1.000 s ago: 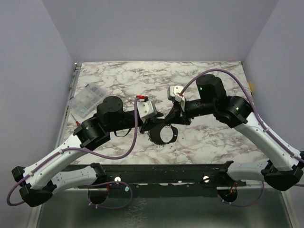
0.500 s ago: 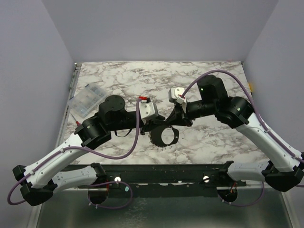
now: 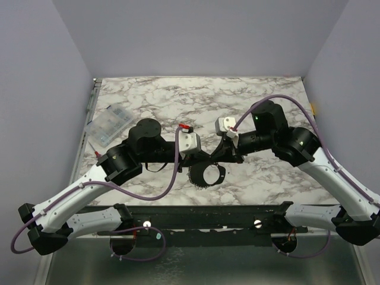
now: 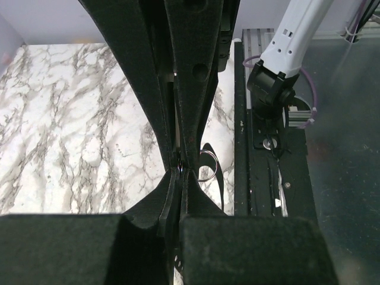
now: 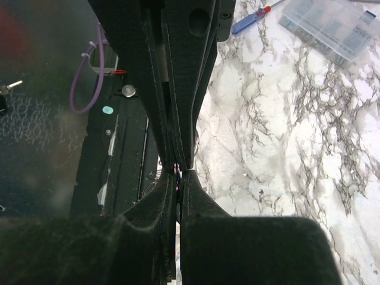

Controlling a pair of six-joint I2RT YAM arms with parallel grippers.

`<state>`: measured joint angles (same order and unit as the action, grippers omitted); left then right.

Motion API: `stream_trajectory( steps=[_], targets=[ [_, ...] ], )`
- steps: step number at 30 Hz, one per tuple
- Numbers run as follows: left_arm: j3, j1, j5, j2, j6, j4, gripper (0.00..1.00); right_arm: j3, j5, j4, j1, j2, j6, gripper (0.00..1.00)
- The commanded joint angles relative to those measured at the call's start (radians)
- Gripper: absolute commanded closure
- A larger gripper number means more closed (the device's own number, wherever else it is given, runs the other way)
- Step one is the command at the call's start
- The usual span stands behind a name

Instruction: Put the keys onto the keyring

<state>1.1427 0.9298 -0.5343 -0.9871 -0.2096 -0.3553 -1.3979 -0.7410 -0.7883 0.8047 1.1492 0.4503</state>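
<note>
Marble tabletop, white with grey veining, boxed in by plain lavender-grey walls on three sides; black rail bolted along the near edge; clear plastic box lying toward the far left corner, with a blue-handled screwdriver near it in the right wrist view.

Mid-table, left gripper and right gripper meeting tip to tip above the marble; fingers of each pressed together right down to the tips. Cannot tell from either wrist view whether anything sits pinched there; from above, the meeting point is just as dark and crowded. No making out the keys anywhere; too small, or hidden.

Silvery keyring partly hidden behind the left fingers, only its right-hand arc showing; sits just beside the left fingertips, well apart from the box. Shows as a thin hoop turned at a slant, a nearly round, open arc beside the fingers; black strap curving below it. From above, only a dark loop under the two grippers.
</note>
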Motion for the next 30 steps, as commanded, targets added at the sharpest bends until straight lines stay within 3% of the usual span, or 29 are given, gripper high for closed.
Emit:
stream_trajectory(
  steps=[1,8,13,17,25,30],
  targets=[
    [0.04,0.001,0.02,-0.042,-0.053,-0.051,1.0,0.032,-0.073,0.109,0.01,-0.047,0.017,0.99],
    [0.044,0.002,0.082,-0.005,-0.068,-0.007,1.0,0.063,0.024,0.127,0.01,-0.095,-0.03,0.99],
    [0.018,0.002,0.105,0.037,-0.045,0.057,1.0,0.072,0.038,0.123,0.01,-0.11,-0.058,0.7],
    [-0.005,0.002,0.122,0.06,-0.033,0.09,1.0,0.076,0.037,0.12,0.01,-0.116,-0.064,0.57],
    [-0.071,0.001,0.152,0.107,-0.007,0.175,1.0,0.088,0.081,0.168,0.01,-0.149,-0.071,0.48],
    [-0.223,0.002,0.138,0.205,0.019,0.4,1.0,0.146,0.15,0.331,0.01,-0.215,-0.129,0.44]
  ],
)
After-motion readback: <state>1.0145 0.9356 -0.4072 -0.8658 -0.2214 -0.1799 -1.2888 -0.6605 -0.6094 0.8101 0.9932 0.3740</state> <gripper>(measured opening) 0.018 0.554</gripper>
